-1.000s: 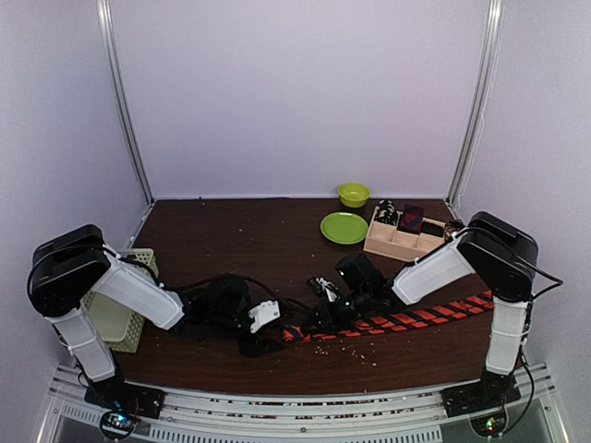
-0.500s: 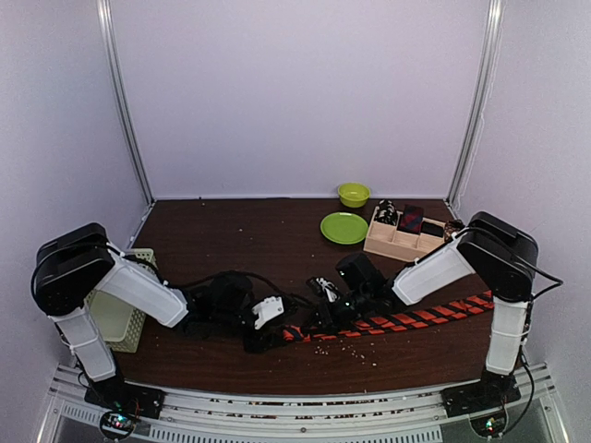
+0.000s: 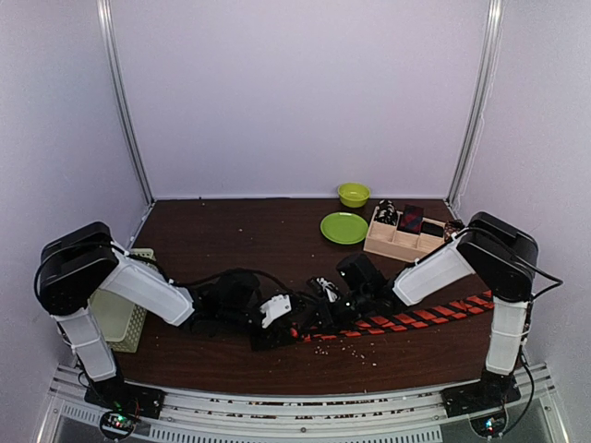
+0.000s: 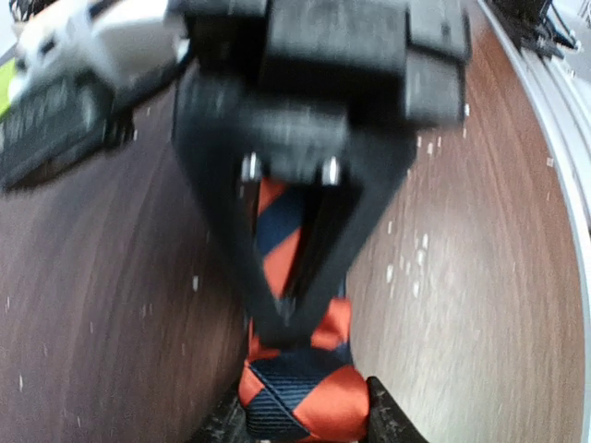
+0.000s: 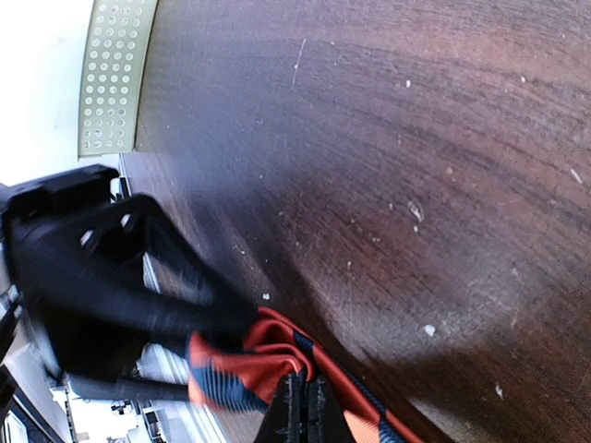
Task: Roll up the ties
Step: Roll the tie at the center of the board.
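The orange-red tie with dark diagonal stripes lies along the table's front right, its left end lifted between both grippers. My left gripper is part open around the folded end of the tie; its fingers flank the fold. My right gripper is shut on the same tie just behind that fold, and its fingertips pinch the fabric. In the left wrist view the right gripper meets the tie from above. Other dark, patterned ties sit rolled in a wooden box.
A pale green mesh basket stands at the left edge and shows in the right wrist view. A green plate, a green bowl and the wooden box stand at the back right. Crumbs dot the table's front.
My left gripper has moved right, closing the gap to the right gripper with the tie's end folding between them. The right gripper has hardly moved.
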Controlling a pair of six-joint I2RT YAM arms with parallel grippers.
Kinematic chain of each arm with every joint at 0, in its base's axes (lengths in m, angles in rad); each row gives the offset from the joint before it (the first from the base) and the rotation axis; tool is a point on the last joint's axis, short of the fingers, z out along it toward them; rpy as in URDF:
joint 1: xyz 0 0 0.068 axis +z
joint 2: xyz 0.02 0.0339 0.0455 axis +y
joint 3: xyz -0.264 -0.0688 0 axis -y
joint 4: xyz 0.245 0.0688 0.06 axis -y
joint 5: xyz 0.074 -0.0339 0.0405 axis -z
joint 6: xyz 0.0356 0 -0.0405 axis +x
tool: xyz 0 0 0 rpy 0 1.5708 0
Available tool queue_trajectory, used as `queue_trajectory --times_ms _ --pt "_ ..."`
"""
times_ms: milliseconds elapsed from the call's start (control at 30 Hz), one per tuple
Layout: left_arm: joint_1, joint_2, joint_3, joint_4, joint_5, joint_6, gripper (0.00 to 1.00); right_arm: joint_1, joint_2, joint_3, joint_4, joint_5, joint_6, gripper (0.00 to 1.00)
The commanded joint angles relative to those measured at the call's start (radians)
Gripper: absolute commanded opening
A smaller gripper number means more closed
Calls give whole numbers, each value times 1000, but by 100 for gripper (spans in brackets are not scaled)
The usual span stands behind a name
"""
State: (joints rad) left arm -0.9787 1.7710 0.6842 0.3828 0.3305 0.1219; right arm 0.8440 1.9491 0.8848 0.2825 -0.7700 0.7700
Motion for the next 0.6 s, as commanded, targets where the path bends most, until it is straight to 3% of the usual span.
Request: queue_trajectory --times_ms 0,167,567 --pt "-31 65 88 103 40 -45 40 1 28 -24 -14 43 10 0" --pt "-41 130 147 87 22 -47 41 1 24 -25 -14 43 10 0" --pt "-41 141 189 -218 -43 68 39 0 -17 -67 108 16 82 2"
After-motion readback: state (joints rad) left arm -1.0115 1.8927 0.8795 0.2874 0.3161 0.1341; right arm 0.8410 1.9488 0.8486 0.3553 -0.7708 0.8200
